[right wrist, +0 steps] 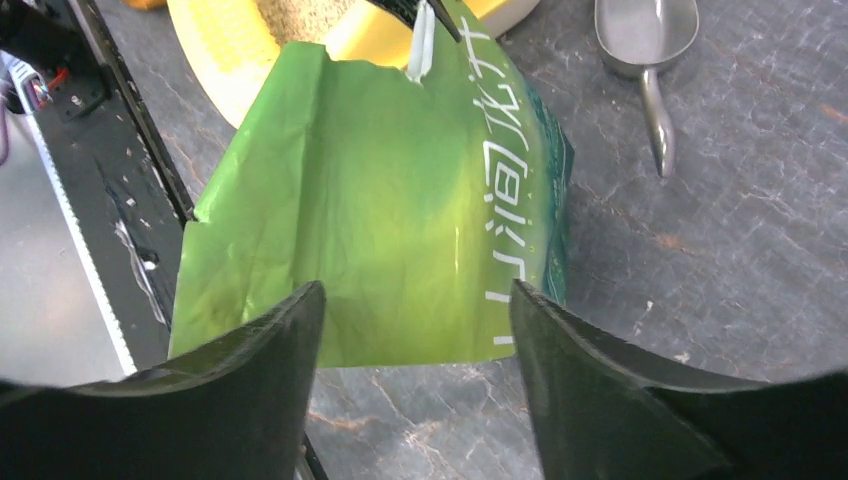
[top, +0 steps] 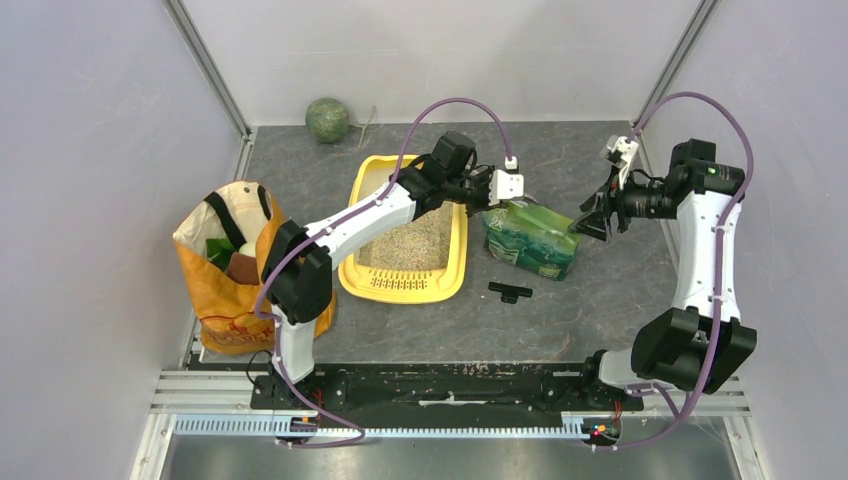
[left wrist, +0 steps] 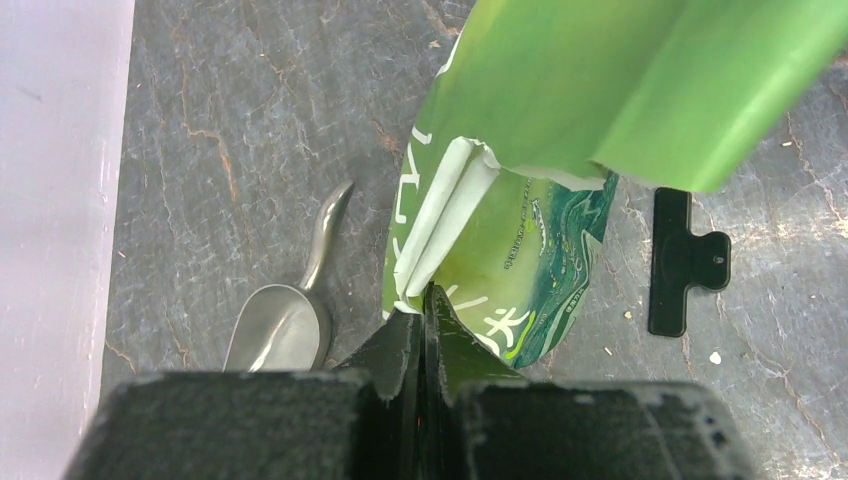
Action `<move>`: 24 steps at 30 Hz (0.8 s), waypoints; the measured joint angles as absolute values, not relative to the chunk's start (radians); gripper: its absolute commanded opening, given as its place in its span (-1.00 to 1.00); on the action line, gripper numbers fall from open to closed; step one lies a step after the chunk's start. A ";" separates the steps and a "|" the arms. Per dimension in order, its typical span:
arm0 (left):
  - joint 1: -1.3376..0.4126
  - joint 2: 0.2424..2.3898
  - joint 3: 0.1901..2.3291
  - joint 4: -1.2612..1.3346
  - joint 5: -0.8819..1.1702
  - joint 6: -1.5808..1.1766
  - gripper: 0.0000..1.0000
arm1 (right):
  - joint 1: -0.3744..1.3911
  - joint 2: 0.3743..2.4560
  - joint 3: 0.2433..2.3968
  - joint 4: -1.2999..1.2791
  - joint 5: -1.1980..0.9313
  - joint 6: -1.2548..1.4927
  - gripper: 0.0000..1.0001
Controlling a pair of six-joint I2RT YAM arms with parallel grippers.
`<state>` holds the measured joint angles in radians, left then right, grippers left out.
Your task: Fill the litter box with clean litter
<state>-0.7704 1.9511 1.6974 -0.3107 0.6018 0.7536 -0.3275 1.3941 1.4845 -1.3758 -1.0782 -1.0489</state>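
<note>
The yellow litter box (top: 352, 272) lies mid-table with clean litter (top: 418, 245) spread over its floor; its rim (right wrist: 225, 60) also shows in the right wrist view. To its right lies a glossy green bag (top: 530, 240). My left gripper (top: 492, 200) is shut on the bag's torn upper edge (left wrist: 440, 225), which is pinched between its fingertips (left wrist: 428, 305). My right gripper (top: 580, 226) is at the bag's right end and stands open (right wrist: 415, 310). The bag's loose flap (right wrist: 380, 210) reaches in between its fingers.
A grey metal scoop (left wrist: 285, 320) lies on the table behind the bag. A black clip (top: 510, 291) lies in front of the bag. An orange shopping bag (top: 225, 280) stands at the left, and a green ball (top: 328, 119) rests by the back wall.
</note>
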 measured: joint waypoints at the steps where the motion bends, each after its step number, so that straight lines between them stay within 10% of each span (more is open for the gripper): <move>1: -0.770 1.951 1.697 -0.311 0.602 0.754 -0.96 | -0.324 1.393 1.478 -1.383 -1.066 -1.060 0.66; 18: -0.770 1.950 1.697 -0.312 0.612 0.767 -0.96 | -0.146 1.367 1.375 -1.124 -0.807 -0.934 0.71; 24: -0.770 1.944 1.695 -0.318 0.616 0.791 -0.91 | -0.139 1.421 1.383 -1.106 -0.784 -0.924 0.32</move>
